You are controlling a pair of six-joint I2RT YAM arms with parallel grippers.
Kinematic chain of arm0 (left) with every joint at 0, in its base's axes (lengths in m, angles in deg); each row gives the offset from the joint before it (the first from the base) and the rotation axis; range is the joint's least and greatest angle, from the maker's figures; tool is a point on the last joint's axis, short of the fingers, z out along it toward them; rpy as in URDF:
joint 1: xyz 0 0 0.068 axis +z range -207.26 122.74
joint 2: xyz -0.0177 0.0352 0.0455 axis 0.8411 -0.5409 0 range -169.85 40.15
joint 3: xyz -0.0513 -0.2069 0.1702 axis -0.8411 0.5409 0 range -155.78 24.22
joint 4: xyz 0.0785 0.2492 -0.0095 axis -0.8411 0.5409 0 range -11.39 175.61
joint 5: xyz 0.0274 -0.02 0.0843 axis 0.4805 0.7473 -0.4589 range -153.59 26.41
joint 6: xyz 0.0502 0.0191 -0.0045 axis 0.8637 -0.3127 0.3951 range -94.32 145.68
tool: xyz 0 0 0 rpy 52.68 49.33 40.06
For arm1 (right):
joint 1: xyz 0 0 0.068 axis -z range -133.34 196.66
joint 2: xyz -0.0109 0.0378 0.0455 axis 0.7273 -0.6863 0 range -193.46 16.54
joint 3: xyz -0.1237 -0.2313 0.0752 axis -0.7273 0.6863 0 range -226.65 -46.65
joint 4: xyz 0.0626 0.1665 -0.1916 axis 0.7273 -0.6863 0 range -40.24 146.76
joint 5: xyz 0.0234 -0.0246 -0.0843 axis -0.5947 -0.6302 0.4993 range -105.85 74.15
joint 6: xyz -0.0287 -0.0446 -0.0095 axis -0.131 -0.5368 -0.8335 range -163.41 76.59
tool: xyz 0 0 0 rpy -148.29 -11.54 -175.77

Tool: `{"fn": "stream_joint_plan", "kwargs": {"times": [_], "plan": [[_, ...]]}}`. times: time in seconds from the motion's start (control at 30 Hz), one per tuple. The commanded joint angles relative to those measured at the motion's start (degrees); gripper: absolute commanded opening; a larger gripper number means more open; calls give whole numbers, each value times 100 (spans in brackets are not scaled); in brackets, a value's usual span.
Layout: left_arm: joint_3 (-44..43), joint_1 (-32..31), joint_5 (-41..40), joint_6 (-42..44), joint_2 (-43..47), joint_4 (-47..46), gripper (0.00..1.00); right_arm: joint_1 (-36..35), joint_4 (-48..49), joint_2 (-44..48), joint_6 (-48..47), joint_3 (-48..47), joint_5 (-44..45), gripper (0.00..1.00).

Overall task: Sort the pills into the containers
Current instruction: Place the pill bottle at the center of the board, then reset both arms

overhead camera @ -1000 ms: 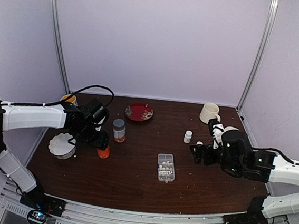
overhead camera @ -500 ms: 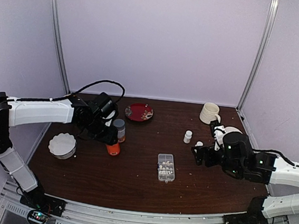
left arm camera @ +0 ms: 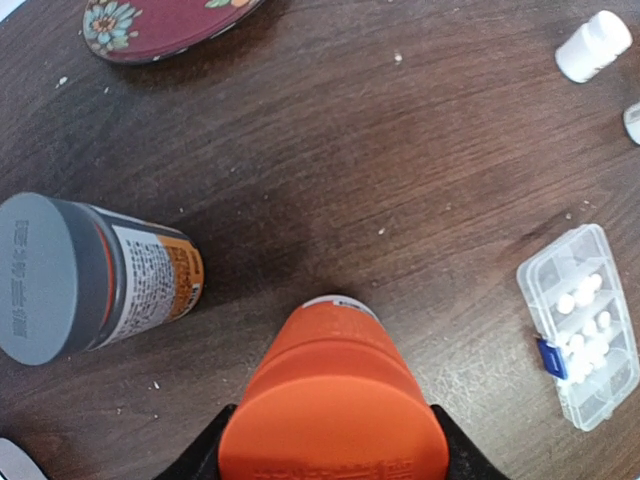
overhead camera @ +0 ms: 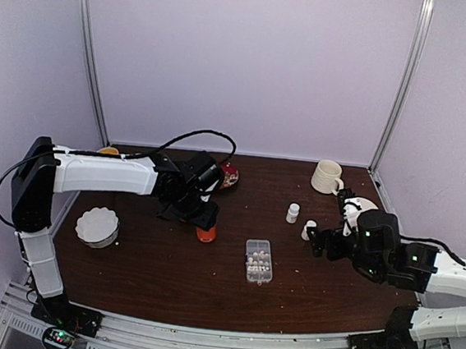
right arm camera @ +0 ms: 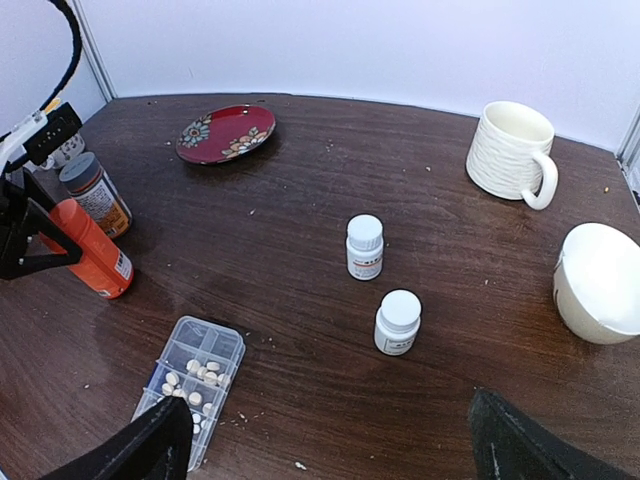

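The clear organizer box (overhead camera: 258, 261) lies flat at mid-table, lid closed, and its small cells are the containers. The pills (right arm camera: 196, 379) are a pale cluster in a few of those cells, and they also show in the left wrist view as pills (left arm camera: 586, 312) inside the box (left arm camera: 600, 262). My left gripper (overhead camera: 198, 217) is shut on an orange bottle (overhead camera: 206, 235), left of the box. That bottle (left arm camera: 335, 400) fills the space between the jaws, and it leans in the right wrist view (right arm camera: 88, 248). My right gripper (right arm camera: 335, 450) stands open and empty, right of the box (right arm camera: 210, 345).
A grey-capped bottle (left arm camera: 70, 275) stands just left of the orange one. Two small white bottles (right arm camera: 364, 246) (right arm camera: 398, 322) stand right of centre. A red flowered plate (overhead camera: 230, 174), a cream mug (overhead camera: 327, 176) and white bowls (overhead camera: 97, 226) (right arm camera: 600, 280) ring the area.
My left arm has swung right from beside the white bowl, carrying the orange bottle past the grey-capped bottle towards the organizer. The right arm has drifted slightly right.
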Motion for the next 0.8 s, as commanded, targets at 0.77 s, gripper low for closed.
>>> {"fn": "stream_joint_plan", "kwargs": {"times": [0.77], "plan": [[3494,551,-2569,1417,5217,-2380,97,1313,2906,2474,-2392,1908,1134,98]]}}
